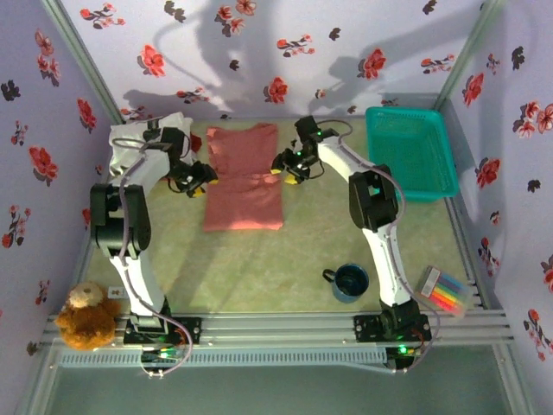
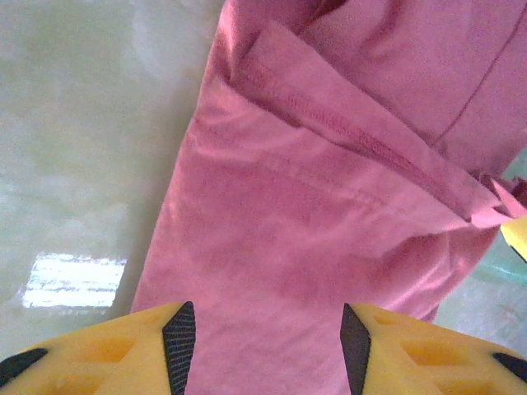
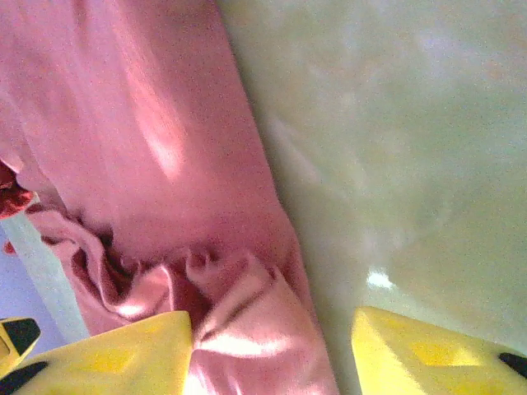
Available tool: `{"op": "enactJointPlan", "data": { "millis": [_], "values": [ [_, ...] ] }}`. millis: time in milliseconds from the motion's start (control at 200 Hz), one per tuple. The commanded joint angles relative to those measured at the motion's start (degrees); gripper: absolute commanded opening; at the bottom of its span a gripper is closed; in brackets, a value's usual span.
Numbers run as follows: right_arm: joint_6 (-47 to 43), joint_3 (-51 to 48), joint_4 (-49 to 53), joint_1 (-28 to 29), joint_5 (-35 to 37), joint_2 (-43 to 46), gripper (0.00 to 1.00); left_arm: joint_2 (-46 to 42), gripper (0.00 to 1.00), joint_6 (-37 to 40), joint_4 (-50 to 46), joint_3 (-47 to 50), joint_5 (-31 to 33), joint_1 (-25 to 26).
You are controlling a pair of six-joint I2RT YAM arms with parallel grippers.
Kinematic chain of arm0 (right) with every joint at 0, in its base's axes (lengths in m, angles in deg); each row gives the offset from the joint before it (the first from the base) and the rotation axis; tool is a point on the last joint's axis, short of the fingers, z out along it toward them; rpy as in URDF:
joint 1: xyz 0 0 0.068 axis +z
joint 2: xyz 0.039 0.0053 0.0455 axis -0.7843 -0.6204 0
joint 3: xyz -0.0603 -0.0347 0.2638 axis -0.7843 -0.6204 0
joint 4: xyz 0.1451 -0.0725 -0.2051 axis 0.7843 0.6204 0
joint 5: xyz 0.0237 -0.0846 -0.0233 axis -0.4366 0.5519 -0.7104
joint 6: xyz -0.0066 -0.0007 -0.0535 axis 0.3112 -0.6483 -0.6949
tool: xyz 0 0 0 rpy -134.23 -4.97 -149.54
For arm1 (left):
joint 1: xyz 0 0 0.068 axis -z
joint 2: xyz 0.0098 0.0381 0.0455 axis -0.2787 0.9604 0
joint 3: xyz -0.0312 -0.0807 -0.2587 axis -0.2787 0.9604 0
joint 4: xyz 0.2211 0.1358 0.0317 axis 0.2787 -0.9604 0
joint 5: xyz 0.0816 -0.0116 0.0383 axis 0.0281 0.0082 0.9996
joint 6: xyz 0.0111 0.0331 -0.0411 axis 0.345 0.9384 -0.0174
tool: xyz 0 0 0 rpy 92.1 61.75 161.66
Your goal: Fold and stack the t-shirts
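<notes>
From above, the salmon-pink t-shirt (image 1: 244,194) lies flat on the table (image 1: 259,268) a little toward 12 o'clock of centre. Its long axis runs from 12 to 6. The left gripper (image 1: 197,179) sits at the shirt's 9 o'clock edge and the right gripper (image 1: 292,166) at its 3 o'clock edge, both roughly level with the middle of the cloth. A folded white t-shirt (image 1: 138,134) rests at about 10 o'clock, partly under the left arm, and the teal basket (image 1: 410,147) stands off at 2 o'clock.

At the left wrist, we see the yellow fingers (image 2: 99,358) standing apart. The pink cloth (image 2: 329,206) lies smooth under the gap and stretches away toward 12 o'clock, with a stitched hem crossing from 11 toward 4. Nothing looks pinched.

At the right wrist, the fingers (image 3: 428,354) are also parted. Bunched pink fabric (image 3: 239,313) sits against the finger at 7 o'clock, bare table shows in only a narrow strip of the gap by the other finger, and the shirt runs up toward 11 o'clock.

We judge that the coming move turns on this symmetry. Each arm is nearest its own long edge, so a lengthwise fold would have both grippers closing on those edges and carrying them along the 12-to-6 axis together.
</notes>
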Motion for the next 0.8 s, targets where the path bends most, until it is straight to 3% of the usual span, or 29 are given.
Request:
{"op": "enactJointPlan", "data": {
  "millis": [0,360,795],
  "values": [
    [-2.6,-7.4,1.5,0.0,1.2,7.4,0.61,-4.0,0.54,2.6,-2.8,2.5,2.0,-0.4],
    [0.1,-32.6,-7.3,6.8,2.4,21.3,0.61,-11.5,0.52,2.0,-1.5,16.2,2.4,-0.4],
    [3.0,-39.1,-14.6,10.8,4.2,20.1,0.49,-11.0,0.49,1.2,1.5,22.7,2.2,0.3]
  ]
}}
